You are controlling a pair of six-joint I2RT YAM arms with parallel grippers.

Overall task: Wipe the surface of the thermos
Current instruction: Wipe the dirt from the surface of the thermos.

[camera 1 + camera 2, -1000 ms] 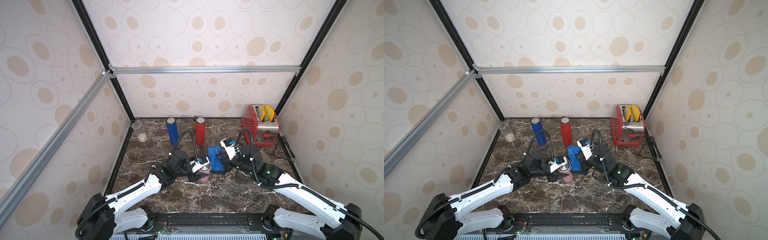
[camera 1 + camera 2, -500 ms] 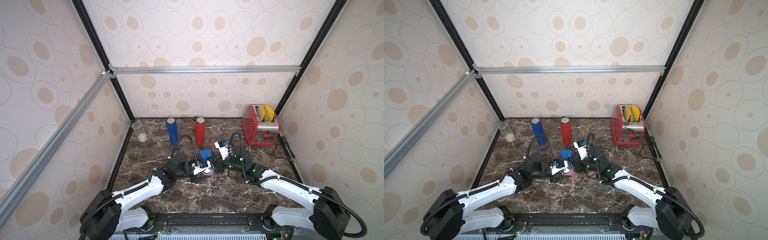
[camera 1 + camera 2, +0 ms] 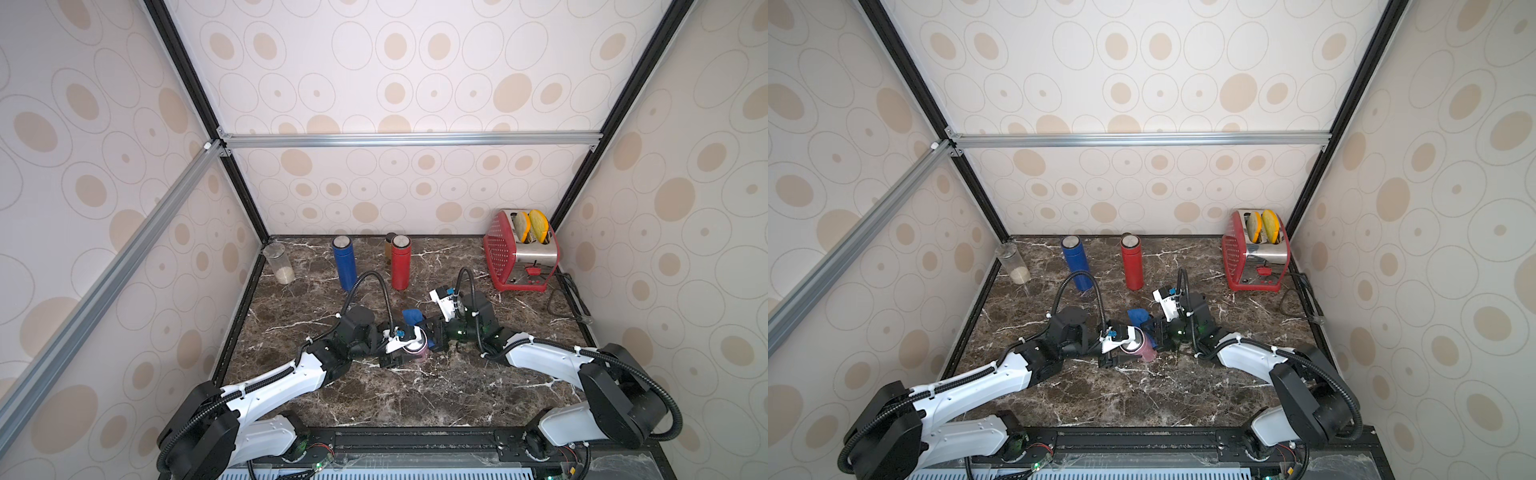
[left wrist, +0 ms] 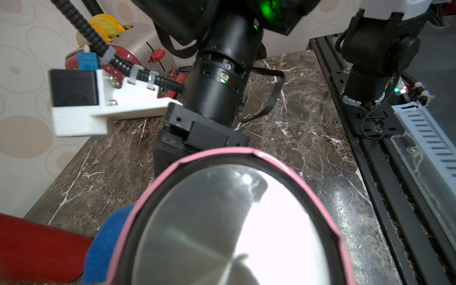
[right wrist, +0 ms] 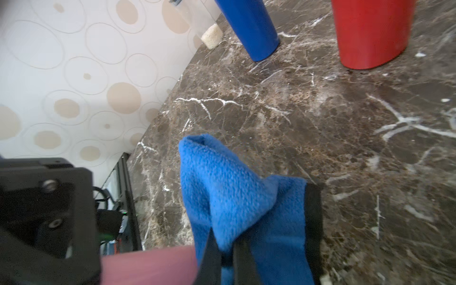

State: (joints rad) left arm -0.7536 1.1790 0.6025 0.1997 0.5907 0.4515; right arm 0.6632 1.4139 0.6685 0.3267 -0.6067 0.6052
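Two grips: left pincer clamps the pink thermos, mostly hidden; right pincer pinches the blue cloth.

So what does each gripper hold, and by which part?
Left gripper grips the pink thermos near its silver end; the right gripper pinches the blue cloth at a bunched fold.

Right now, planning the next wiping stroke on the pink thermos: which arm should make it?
Right. The right gripper is shut on the blue cloth, which lies against the pink thermos; the left gripper is shut on that thermos, holding it.
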